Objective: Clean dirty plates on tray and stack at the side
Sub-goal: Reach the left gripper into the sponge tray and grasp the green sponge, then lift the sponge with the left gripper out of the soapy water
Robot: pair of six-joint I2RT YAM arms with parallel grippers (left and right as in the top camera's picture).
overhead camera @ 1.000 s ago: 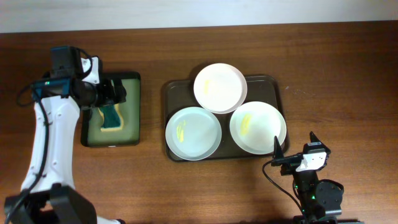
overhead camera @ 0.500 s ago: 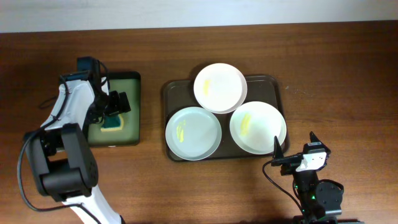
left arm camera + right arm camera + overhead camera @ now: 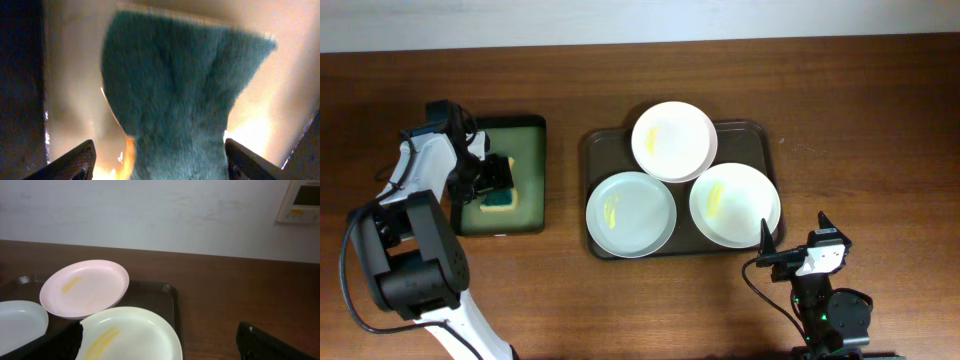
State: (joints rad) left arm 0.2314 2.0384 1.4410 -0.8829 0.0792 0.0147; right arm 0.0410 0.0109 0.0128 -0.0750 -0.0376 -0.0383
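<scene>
Three white plates lie on the dark brown tray: a back plate, a front-left plate and a front-right plate, each with yellow smears. My left gripper is open, low over a green sponge that lies in the small black tray. In the left wrist view the sponge fills the space between the spread fingers. My right gripper is open and empty at the front right. Its wrist view shows the front-right plate and back plate.
The small black tray sits left of the brown tray on the wooden table. The left arm curves along the table's left side. A pale wall stands behind the table.
My left gripper has moved down over the small tray, onto the sponge. The plates and the right arm have not moved.
</scene>
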